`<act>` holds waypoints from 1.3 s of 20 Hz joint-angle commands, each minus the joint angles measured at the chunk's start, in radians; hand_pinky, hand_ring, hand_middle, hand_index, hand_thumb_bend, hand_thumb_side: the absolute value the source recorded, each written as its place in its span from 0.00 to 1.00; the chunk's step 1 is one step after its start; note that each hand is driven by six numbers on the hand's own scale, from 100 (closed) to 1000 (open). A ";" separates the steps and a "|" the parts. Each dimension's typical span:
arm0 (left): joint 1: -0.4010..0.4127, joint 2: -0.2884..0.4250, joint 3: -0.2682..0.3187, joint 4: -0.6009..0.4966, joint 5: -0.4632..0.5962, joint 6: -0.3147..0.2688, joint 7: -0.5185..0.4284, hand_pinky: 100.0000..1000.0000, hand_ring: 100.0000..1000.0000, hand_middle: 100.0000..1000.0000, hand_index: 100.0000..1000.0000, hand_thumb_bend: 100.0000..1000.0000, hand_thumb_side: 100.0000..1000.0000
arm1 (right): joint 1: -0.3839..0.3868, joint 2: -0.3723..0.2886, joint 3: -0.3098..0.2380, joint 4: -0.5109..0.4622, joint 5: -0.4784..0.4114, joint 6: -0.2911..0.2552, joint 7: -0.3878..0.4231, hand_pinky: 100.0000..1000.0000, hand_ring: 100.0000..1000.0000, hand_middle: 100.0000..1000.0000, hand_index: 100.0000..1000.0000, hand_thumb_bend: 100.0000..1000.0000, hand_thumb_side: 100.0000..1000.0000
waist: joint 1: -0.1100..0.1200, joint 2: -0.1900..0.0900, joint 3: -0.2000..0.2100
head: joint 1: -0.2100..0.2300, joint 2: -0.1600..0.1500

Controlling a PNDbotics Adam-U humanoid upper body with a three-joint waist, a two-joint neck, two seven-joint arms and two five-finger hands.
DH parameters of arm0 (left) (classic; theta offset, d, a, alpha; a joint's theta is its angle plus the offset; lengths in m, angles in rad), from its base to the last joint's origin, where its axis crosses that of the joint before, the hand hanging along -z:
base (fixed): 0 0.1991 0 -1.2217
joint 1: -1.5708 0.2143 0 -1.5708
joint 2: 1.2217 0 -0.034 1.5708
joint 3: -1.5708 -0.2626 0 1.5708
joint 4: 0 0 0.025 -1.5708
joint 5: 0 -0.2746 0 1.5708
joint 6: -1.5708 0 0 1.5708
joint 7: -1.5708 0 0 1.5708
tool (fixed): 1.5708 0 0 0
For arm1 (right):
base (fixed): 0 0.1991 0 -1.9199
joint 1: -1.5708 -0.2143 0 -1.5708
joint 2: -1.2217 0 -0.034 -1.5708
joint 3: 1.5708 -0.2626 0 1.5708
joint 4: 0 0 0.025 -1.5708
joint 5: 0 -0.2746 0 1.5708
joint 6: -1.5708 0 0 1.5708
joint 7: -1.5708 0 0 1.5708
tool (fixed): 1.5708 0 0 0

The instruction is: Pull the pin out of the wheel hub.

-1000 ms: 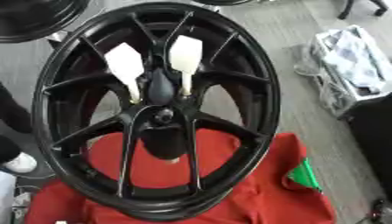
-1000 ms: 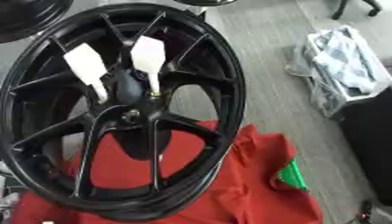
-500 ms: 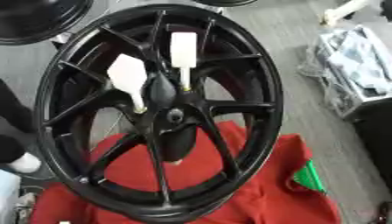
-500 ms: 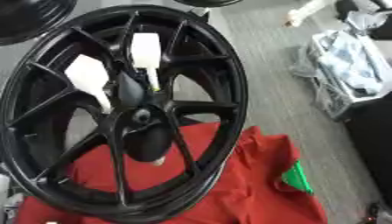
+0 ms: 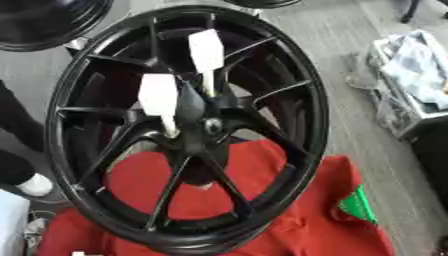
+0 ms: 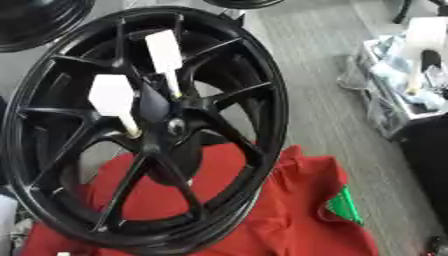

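Left eye view shows a big black wheel (image 5: 188, 130) standing up on a red cloth (image 5: 289, 220). Two white tags (image 5: 159, 95) (image 5: 206, 44) stick out near the middle of the wheel, each on a thin pin. The pins go into the hub (image 5: 203, 125), so the task's thing is right there in the middle of the wheel.

A second ago the tags sat side by side. Now one tag is higher up and the other is lower and to the left, so the wheel seems to have turned a bit. Both pins look like they are in the hub, so I think the pulling is not done yet.

I can't make out a robot hand's fingers in either view, so I cannot say if the hands are spread or pinching.

Around it are a green thing (image 5: 359, 205) on the cloth, a bin with cloths (image 5: 420, 75) on the right, and another black wheel (image 5: 44, 25) at the top left. The spokes crowd close around the pins
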 commanded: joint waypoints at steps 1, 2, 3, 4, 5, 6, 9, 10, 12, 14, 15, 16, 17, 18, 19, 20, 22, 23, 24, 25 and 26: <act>-0.007 0.019 0.015 -0.020 -0.003 -0.001 0.003 0.83 0.76 0.71 0.78 0.00 0.82 | -0.002 -0.015 -0.029 0.003 -0.022 -0.014 -0.010 0.85 0.80 0.79 0.87 0.00 0.16 | -0.003 -0.019 -0.001 | 0.004 -0.011; -0.007 0.020 0.015 -0.020 -0.003 -0.001 0.003 0.83 0.76 0.71 0.78 0.00 0.82 | -0.002 -0.014 -0.031 0.005 -0.026 -0.014 -0.012 0.85 0.80 0.79 0.87 0.00 0.16 | -0.003 -0.019 -0.001 | 0.004 -0.011; -0.006 0.020 0.015 -0.020 -0.003 -0.001 0.003 0.83 0.76 0.71 0.78 0.00 0.82 | -0.003 -0.013 -0.032 0.007 -0.029 -0.014 -0.013 0.85 0.80 0.79 0.87 0.00 0.16 | -0.004 -0.019 -0.001 | 0.004 -0.010; -0.006 0.020 0.015 -0.020 -0.003 -0.001 0.003 0.83 0.76 0.71 0.78 0.00 0.82 | -0.003 -0.013 -0.032 0.010 -0.032 -0.012 -0.014 0.85 0.80 0.79 0.87 0.00 0.15 | -0.004 -0.019 -0.001 | 0.004 -0.009; -0.005 0.020 0.014 -0.020 -0.003 0.000 0.003 0.83 0.76 0.71 0.78 0.00 0.82 | -0.004 -0.013 -0.031 0.013 -0.034 -0.010 -0.013 0.85 0.80 0.79 0.87 0.00 0.11 | -0.005 -0.019 -0.001 | 0.004 -0.009; -0.005 0.020 0.014 -0.020 -0.003 0.000 0.002 0.83 0.76 0.71 0.78 0.00 0.82 | -0.005 -0.013 -0.031 0.015 -0.034 -0.008 -0.012 0.85 0.80 0.79 0.87 0.00 0.06 | -0.005 -0.020 -0.001 | 0.005 -0.008; -0.006 0.020 0.013 -0.020 -0.004 0.000 0.001 0.83 0.76 0.71 0.78 0.00 0.82 | -0.008 -0.012 -0.028 0.018 -0.040 -0.001 -0.009 0.85 0.79 0.78 0.86 0.00 0.03 | -0.005 -0.020 -0.001 | 0.006 -0.009; -0.006 0.019 0.013 -0.020 -0.003 0.000 0.001 0.83 0.76 0.71 0.78 0.00 0.82 | -0.012 -0.012 -0.025 0.020 -0.052 0.004 -0.012 0.85 0.79 0.77 0.85 0.00 0.03 | -0.005 -0.020 -0.001 | 0.006 -0.008; -0.009 0.016 0.012 -0.022 -0.003 0.001 0.000 0.83 0.76 0.71 0.78 0.00 0.82 | -0.024 -0.014 -0.017 0.023 -0.100 0.026 -0.037 0.84 0.77 0.74 0.82 0.00 0.15 | -0.005 -0.021 0.000 | 0.005 -0.007; -0.015 0.012 0.009 -0.024 -0.002 0.001 -0.002 0.83 0.76 0.71 0.78 0.00 0.81 | -0.049 -0.014 0.000 0.016 -0.192 0.041 -0.082 0.83 0.75 0.70 0.78 0.00 0.37 | -0.004 -0.022 0.001 | 0.003 -0.006; -0.018 0.010 0.007 -0.025 -0.002 0.002 -0.004 0.83 0.76 0.71 0.78 0.00 0.81 | -0.064 -0.014 0.010 0.013 -0.245 0.050 -0.107 0.83 0.74 0.68 0.77 0.00 0.43 | -0.003 -0.023 0.003 | 0.002 -0.006; -0.023 0.007 0.005 -0.026 -0.002 0.002 -0.005 0.83 0.76 0.71 0.78 0.00 0.81 | -0.081 -0.016 0.021 0.011 -0.294 0.061 -0.130 0.83 0.74 0.67 0.76 0.00 0.52 | -0.002 -0.024 0.005 | 0.001 -0.006; -0.028 0.003 0.004 -0.028 -0.003 0.003 -0.007 0.83 0.76 0.71 0.78 0.00 0.80 | -0.100 -0.016 0.032 0.009 -0.338 0.070 -0.147 0.82 0.74 0.66 0.76 0.00 0.60 | -0.002 -0.026 0.008 | -0.001 -0.006; -0.033 -0.002 0.002 -0.030 -0.004 0.003 -0.009 0.83 0.76 0.71 0.78 0.00 0.80 | -0.119 -0.015 0.044 0.008 -0.378 0.078 -0.159 0.82 0.74 0.66 0.75 0.00 0.62 | -0.001 -0.027 0.011 | -0.002 -0.006; -0.039 -0.008 0.001 -0.032 -0.005 0.003 -0.010 0.83 0.76 0.71 0.78 0.00 0.79 | -0.138 -0.013 0.056 0.007 -0.411 0.086 -0.164 0.82 0.73 0.65 0.75 0.00 0.63 | 0.000 -0.028 0.013 | -0.003 -0.007; -0.045 -0.014 -0.001 -0.034 -0.006 0.004 -0.011 0.83 0.76 0.71 0.78 0.00 0.79 | -0.156 -0.010 0.066 0.009 -0.439 0.093 -0.164 0.82 0.73 0.64 0.74 0.00 0.64 | 0.001 -0.030 0.015 | -0.003 -0.009; -0.057 -0.027 -0.003 -0.038 -0.007 0.005 -0.013 0.83 0.76 0.71 0.78 0.00 0.79 | -0.198 0.004 0.083 0.013 -0.483 0.104 -0.163 0.82 0.72 0.63 0.74 0.00 0.64 | 0.004 -0.032 0.018 | -0.006 -0.011; -0.063 -0.034 -0.005 -0.040 -0.008 0.006 -0.014 0.83 0.76 0.71 0.78 0.00 0.79 | -0.220 0.014 0.090 0.017 -0.500 0.108 -0.162 0.82 0.71 0.62 0.73 0.00 0.63 | 0.005 -0.033 0.020 | -0.007 -0.012; -0.068 -0.041 -0.006 -0.042 -0.006 0.006 -0.015 0.83 0.76 0.71 0.78 0.00 0.78 | -0.240 0.024 0.096 0.022 -0.515 0.111 -0.162 0.81 0.71 0.61 0.72 0.00 0.62 | 0.007 -0.033 0.021 | -0.008 -0.013; -0.073 -0.047 -0.008 -0.044 -0.008 0.008 -0.017 0.83 0.76 0.71 0.78 0.00 0.78 | -0.259 0.035 0.101 0.029 -0.524 0.114 -0.161 0.81 0.70 0.61 0.72 0.00 0.60 | 0.008 -0.034 0.023 | -0.010 -0.014; -0.078 -0.054 -0.010 -0.045 -0.010 0.009 -0.018 0.83 0.76 0.71 0.78 0.00 0.78 | -0.278 0.049 0.106 0.037 -0.531 0.117 -0.157 0.82 0.70 0.60 0.72 0.00 0.60 | 0.009 -0.034 0.025 | -0.012 -0.015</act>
